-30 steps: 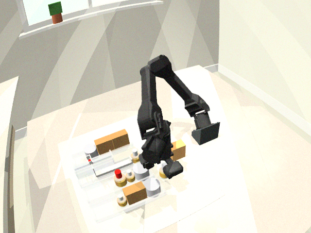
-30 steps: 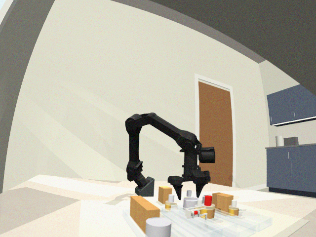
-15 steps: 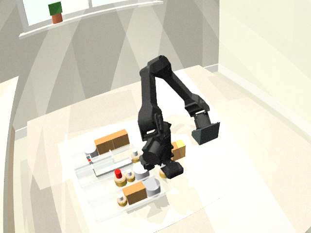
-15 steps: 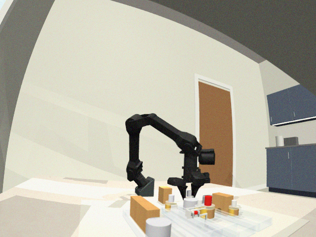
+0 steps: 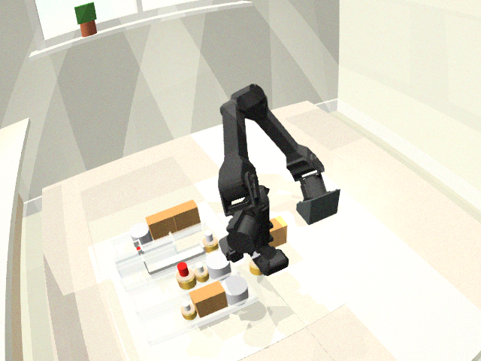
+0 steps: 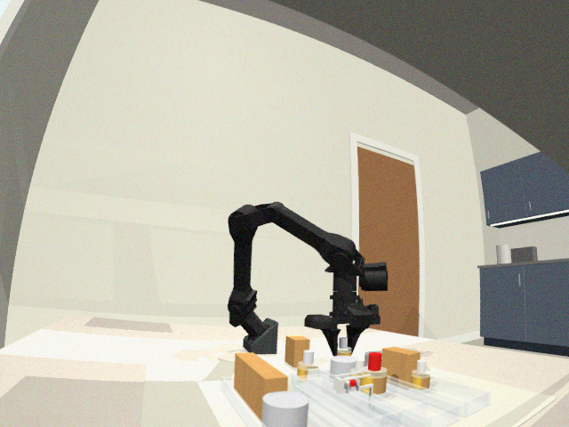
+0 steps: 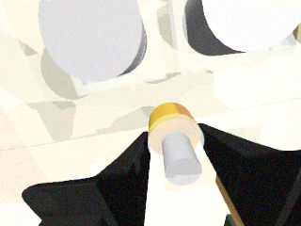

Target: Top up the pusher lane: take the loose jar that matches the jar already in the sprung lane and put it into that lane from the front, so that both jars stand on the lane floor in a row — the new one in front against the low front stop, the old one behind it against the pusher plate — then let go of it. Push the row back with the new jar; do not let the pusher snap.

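My gripper (image 6: pixel 343 351) (image 7: pixel 172 132) is shut on a loose amber jar (image 5: pixel 255 268) (image 7: pixel 171 113) with a grey cap, in front of the clear tray (image 5: pixel 204 320). The jar is upright; whether its base touches the table is hard to tell. Another grey-capped amber jar (image 5: pixel 210 244) (image 6: pixel 301 370) stands near the front of a tray lane. A white pusher bracket (image 6: pixel 340 384) with a red mark is farther back; its plate and springs are not clear.
A red-capped jar (image 5: pixel 186 279) (image 6: pixel 379 382), smaller grey-capped jars (image 5: pixel 201 274) (image 5: pixel 189 312) and grey cylinders (image 5: pixel 218 265) (image 5: pixel 236 289) (image 7: pixel 91 38) stand in other lanes. Orange-brown boxes (image 5: pixel 173 220) (image 5: pixel 210 299) are in the tray. Another box (image 5: pixel 278 235) (image 6: pixel 296 351) stands outside it, near the gripper.
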Controlling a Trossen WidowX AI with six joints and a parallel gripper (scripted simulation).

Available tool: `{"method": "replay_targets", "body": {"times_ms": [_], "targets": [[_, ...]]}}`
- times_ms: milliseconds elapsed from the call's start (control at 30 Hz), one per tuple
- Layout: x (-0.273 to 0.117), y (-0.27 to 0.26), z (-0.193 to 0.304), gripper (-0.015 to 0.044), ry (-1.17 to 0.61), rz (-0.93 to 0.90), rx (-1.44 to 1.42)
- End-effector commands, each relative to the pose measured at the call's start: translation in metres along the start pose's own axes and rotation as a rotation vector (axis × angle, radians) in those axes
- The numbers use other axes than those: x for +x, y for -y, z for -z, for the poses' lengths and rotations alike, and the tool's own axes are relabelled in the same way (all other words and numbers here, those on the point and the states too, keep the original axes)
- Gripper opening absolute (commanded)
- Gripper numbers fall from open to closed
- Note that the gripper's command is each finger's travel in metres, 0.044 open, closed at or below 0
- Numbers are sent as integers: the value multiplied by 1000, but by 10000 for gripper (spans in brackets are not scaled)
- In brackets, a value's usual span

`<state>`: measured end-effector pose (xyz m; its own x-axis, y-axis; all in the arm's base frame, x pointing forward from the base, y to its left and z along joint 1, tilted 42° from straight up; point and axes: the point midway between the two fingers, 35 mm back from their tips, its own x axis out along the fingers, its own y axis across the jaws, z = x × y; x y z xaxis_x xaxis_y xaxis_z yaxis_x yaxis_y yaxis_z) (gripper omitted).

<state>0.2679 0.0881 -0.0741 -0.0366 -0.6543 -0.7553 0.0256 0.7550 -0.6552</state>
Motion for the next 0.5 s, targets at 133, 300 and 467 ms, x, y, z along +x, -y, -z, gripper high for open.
{"method": "replay_targets", "body": {"times_ms": [133, 300, 467], "targets": [[-19, -4, -3, 0, 10, -8, 40], [-40, -3, -9, 0, 3, -4, 29], [-61, 0, -13, 0, -4, 0, 15]]}}
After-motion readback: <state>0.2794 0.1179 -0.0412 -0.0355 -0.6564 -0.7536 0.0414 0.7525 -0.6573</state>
